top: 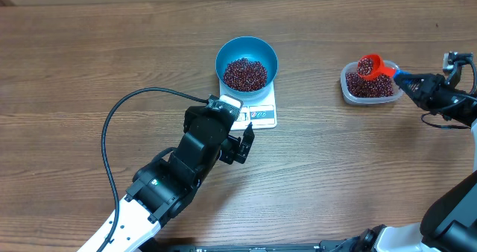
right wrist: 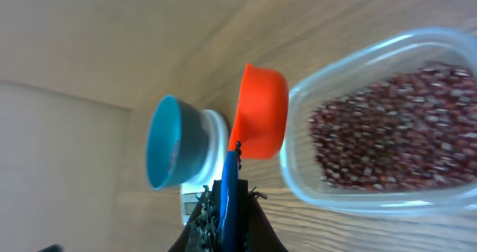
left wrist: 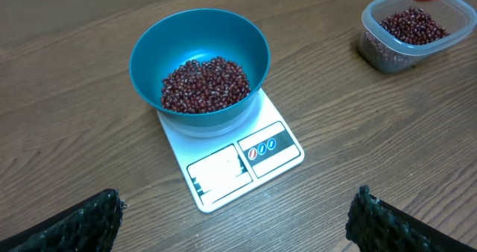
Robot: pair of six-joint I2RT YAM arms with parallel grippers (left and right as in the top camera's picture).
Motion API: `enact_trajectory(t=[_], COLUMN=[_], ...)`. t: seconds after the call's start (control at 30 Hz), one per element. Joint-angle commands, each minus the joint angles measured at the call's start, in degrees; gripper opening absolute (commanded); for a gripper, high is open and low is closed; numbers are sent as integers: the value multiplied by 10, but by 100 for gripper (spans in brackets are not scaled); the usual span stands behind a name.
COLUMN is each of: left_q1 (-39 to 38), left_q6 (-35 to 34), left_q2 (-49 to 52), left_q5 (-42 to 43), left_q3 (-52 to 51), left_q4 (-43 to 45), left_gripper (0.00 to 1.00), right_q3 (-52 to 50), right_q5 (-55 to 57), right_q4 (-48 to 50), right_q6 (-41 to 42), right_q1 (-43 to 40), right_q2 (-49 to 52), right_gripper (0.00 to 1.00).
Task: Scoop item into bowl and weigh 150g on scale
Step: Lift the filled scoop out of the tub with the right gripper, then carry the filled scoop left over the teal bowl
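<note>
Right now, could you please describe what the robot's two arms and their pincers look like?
The left arm is black and blocky, turning white near its base, with a black cable looping off it. Its pincer fingers are black and knobbly. The right arm is black too, with thin wires.

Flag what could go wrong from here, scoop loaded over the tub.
The scoop in the right pincer is full; beans may spill crossing from tub to bowl.
The open left pincer hangs well above the scale; a bump if it lowers could skew the reading.
Dumping it all may overshoot; display unreadable.
</note>
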Motion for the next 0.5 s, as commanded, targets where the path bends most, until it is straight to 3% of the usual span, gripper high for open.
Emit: enact_trajectory(t=[0.0, 0.47], left_q1=[2, 2], left_q6=[0, 0], left_q2=[-10, -10], left_q5=[5, 5], left_q3=[3, 3], left_q4=[0, 0], left_gripper=[100, 100], right_q3=[-3, -3], right_q5=[-69, -109], right_q4=[2, 5], right_q6=[2, 2], right_q1=[0, 72], right_q2=[3, 3], right_gripper=[4, 4])
